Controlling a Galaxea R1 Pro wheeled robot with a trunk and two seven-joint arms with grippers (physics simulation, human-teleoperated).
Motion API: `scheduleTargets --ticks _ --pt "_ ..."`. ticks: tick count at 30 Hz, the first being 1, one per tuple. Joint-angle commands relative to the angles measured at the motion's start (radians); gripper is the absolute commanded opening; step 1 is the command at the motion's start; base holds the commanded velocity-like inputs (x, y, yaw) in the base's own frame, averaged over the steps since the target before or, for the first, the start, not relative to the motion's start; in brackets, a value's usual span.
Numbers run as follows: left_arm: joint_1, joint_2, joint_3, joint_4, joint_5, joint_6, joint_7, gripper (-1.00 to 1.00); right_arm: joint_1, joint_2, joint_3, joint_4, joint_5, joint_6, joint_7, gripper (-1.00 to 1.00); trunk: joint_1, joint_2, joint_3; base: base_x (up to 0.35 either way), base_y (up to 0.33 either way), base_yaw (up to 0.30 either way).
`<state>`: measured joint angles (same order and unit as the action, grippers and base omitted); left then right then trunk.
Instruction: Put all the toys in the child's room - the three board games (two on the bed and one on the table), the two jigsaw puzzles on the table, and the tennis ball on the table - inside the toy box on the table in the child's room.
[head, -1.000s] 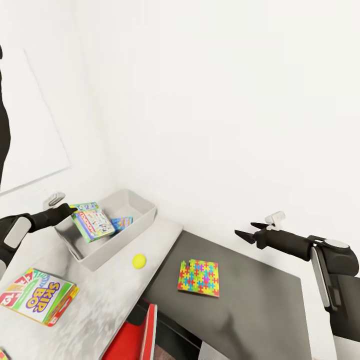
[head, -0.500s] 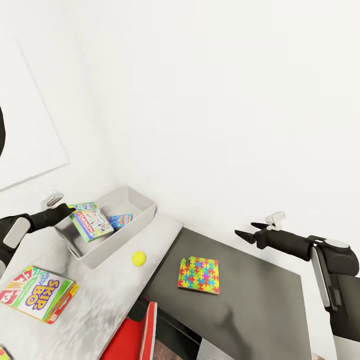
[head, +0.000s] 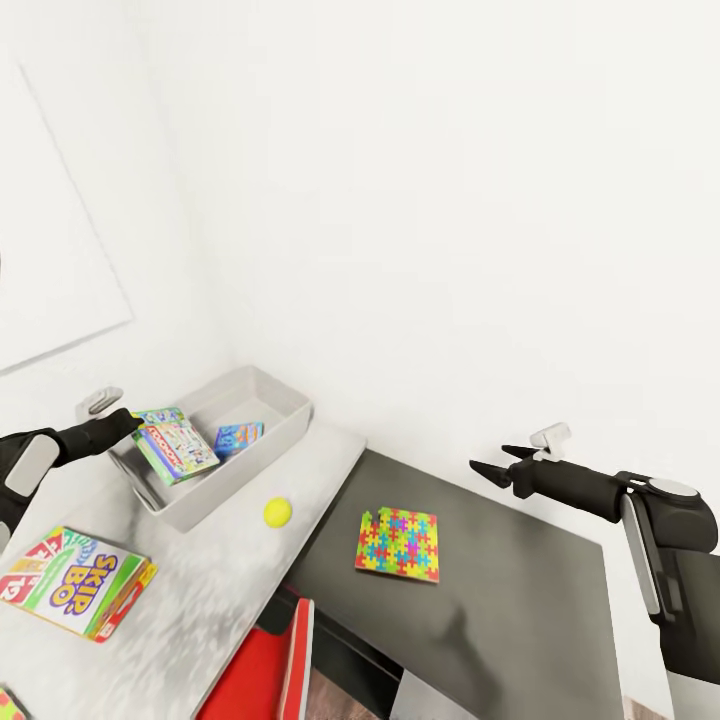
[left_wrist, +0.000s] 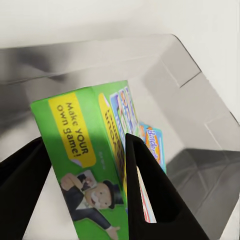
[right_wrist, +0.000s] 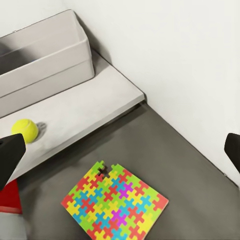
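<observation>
Green cardboard fills the left gripper's (left_wrist: 82, 192) grasp — the green-white game box (left_wrist: 92, 165) sits clamped edge-on between the two black fingers (left_wrist: 147, 195), its "Make YOUR own game!" panel facing the wrist camera. From the head view the left gripper (head: 122, 424) holds this box (head: 175, 445) tilted over the near end of the grey toy box (head: 262, 388), the box's lower part down inside the walls. Just beyond the gripped box, further inside the tray, lies the small blue game box (head: 240, 436); in the left wrist view it (left_wrist: 155, 145) shows right behind the right-hand finger, against the tray floor (left_wrist: 200, 170).

Below and behind the left arm, on the pale table top (head: 210, 570), rests the "SKIP BO" box (head: 75, 582), flat, well apart from the tray. The tennis ball (head: 278, 512) lies on the same top, just outside the tray's long side wall.

Right gripper (head: 492, 466) hangs in the air over the lower dark section of the table (head: 520, 610), fingers spread, gripping nothing. Ahead of and below it lies one jigsaw puzzle (right_wrist: 115, 202), flat on the dark surface, near the step up to the pale top; in the right wrist view the ball (right_wrist: 25, 130) shows beyond it, beside the tray's outer wall (right_wrist: 45, 65). A red object (head: 265, 670) sits below the table edge — what it is cannot be told.
</observation>
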<state>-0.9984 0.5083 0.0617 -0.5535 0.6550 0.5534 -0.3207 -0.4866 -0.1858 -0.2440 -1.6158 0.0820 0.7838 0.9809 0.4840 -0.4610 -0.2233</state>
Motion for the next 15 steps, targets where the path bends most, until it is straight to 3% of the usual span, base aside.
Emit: scheduleTargets --ticks 1,15 --pt "-0.001 -0.001 0.004 0.0 0.005 0.008 0.001 -1.0 -0.002 0.0 -0.001 -0.001 0.008 0.005 0.009 1.0 0.0 -0.002 -0.004 0.0 0.0 0.0" --pt "-0.021 0.0 0.005 0.004 0.009 0.007 0.01 -1.0 -0.001 0.0 -0.002 -0.001 0.008 0.005 0.009 1.0 0.0 -0.002 -0.026 0.0 0.0 0.0"
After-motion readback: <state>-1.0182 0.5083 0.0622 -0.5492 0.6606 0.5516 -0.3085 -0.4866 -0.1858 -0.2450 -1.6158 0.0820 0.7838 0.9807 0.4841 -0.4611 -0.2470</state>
